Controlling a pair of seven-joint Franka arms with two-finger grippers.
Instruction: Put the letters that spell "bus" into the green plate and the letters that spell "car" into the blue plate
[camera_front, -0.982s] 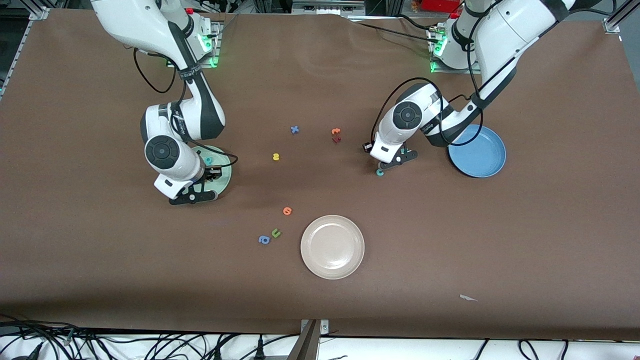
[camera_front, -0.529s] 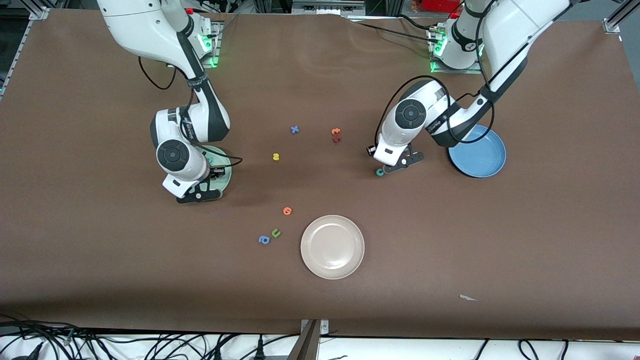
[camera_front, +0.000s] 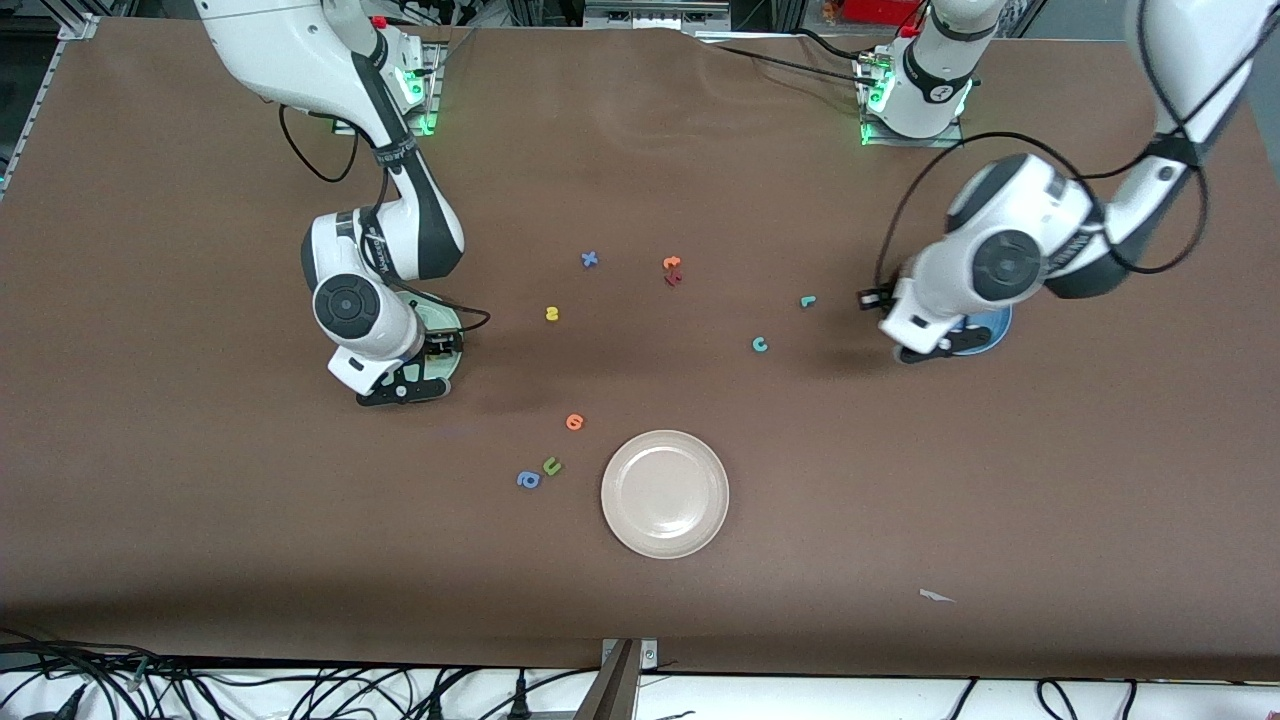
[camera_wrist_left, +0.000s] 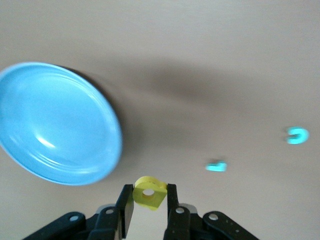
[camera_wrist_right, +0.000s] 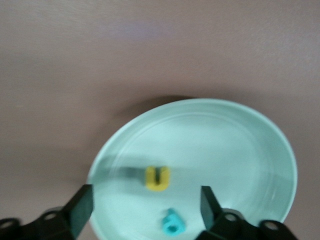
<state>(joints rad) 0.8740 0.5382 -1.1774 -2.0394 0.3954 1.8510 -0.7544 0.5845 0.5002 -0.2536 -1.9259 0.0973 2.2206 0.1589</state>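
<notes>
Two letters, yellow "u" (camera_wrist_right: 157, 178) and teal "b" (camera_wrist_right: 173, 222), are seen in the green plate (camera_wrist_right: 240, 140) beneath the right gripper's (camera_wrist_right: 145, 207) spread fingers; yellow "a" (camera_wrist_left: 149, 192) is pinched by the left gripper (camera_wrist_left: 149, 205) beside the blue plate (camera_wrist_left: 55, 125).

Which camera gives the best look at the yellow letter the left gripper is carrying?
The left wrist view: the yellow "a", hole visible, sits pinched in the left gripper beside the blue plate. In the front view the arm hides the letter, showing only the plate's edge. The right wrist view shows only the green plate.
</notes>
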